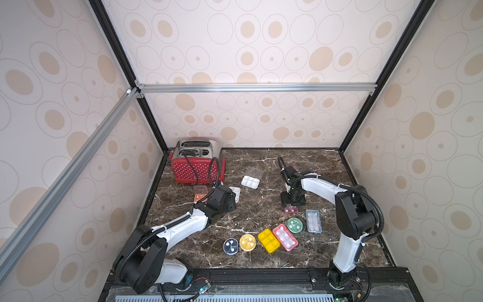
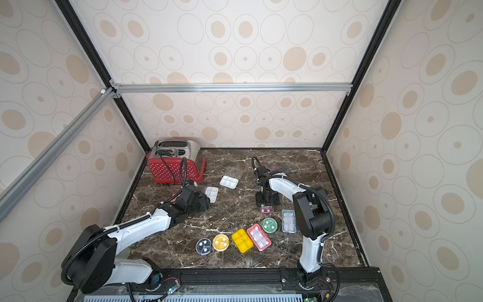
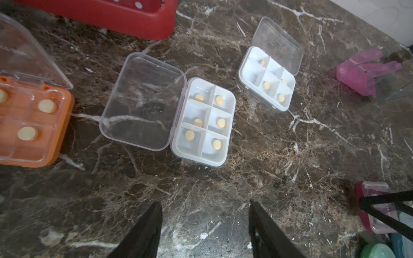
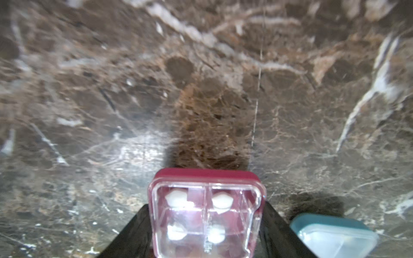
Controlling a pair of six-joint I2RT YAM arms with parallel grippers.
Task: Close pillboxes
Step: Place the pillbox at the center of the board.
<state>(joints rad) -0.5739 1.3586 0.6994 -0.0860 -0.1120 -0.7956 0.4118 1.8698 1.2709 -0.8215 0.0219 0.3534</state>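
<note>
Right gripper (image 4: 206,207): its 2 fingers press against opposite sides of the maroon pillbox (image 4: 205,223), whose clear lid lies down over 4 white tablets; whether the box rests on the marble table (image 4: 201,89) or hangs just above it cannot be told. It sits just beside a blue rectangular pillbox (image 4: 330,234). Left gripper (image 3: 205,225): fingers apart and empty, hovering over the table near a white pillbox (image 3: 202,121) of 6 compartments, 1 tablet in each, whose clear lid (image 3: 143,101) lies flat open on the table. Beyond it a 2nd white pillbox (image 3: 266,78) has its lid raised, and an orange pillbox (image 3: 33,125), nearer the red toaster (image 1: 197,167), also shows a lifted lid. In both top views the blue box ends a loose arc of 6 pillboxes near the front edge, among them a yellow rectangular one (image 1: 269,240); their lids look shut, though the clear plastic makes this uncertain. Probable hazards: a lid lying flat offers no edge to hook, so a finger pushing at it is likely to slide the light box across the smooth marble instead of turning the hinge; a push too high on the tray wall may tip it and scatter tablets; an uneven release of the maroon box may knock the blue one beside it.
</note>
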